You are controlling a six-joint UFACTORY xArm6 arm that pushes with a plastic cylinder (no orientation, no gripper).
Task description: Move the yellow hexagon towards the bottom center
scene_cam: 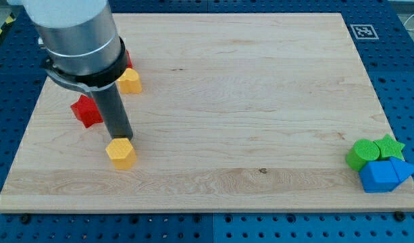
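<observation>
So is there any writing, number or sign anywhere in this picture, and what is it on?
No readable words or numbers anywhere.
One sign only: a small black-and-white square marker, a pattern rather than text, at the top right corner of the pale wooden board.

From the yellow hexagon [121, 152] the board [247, 101] lies bare toward the bottom centre

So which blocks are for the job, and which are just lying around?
For the job: yellow hexagon; my tip, right at its top side in the view.
Just lying about: other yellow block, red star, red block behind the arm, green star, green block, blue block, smaller blue block.
</observation>
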